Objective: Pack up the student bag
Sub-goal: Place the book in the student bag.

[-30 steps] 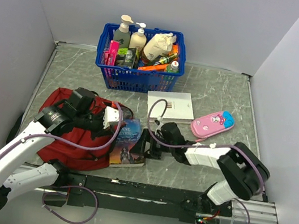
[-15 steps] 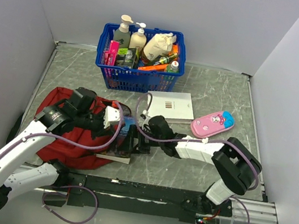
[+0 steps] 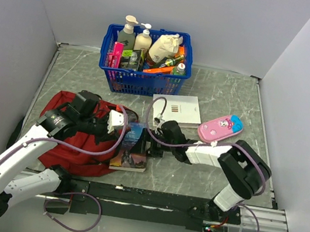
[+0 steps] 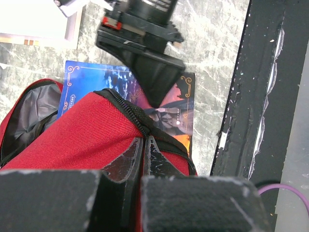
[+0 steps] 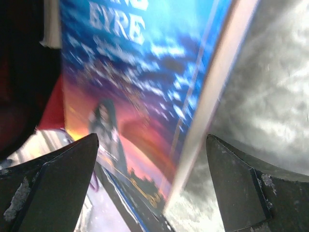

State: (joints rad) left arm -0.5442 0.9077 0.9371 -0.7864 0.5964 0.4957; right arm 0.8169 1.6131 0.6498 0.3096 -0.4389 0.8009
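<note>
The soft dark-red fabric student bag (image 3: 61,105) lay at the near left of the grey marbled table (image 3: 223,98), its black zipper edge pinched in the closed left gripper (image 4: 144,143). The right gripper (image 5: 150,140) stood with jaws spread wide around a blue paperback book (image 3: 132,151) (cover reading EYRE) lying against the bag's opening.

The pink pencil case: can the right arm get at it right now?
Probably yes: the pink pencil case lies uncovered beside the right arm; the right claw stands open by the blue book.
</note>
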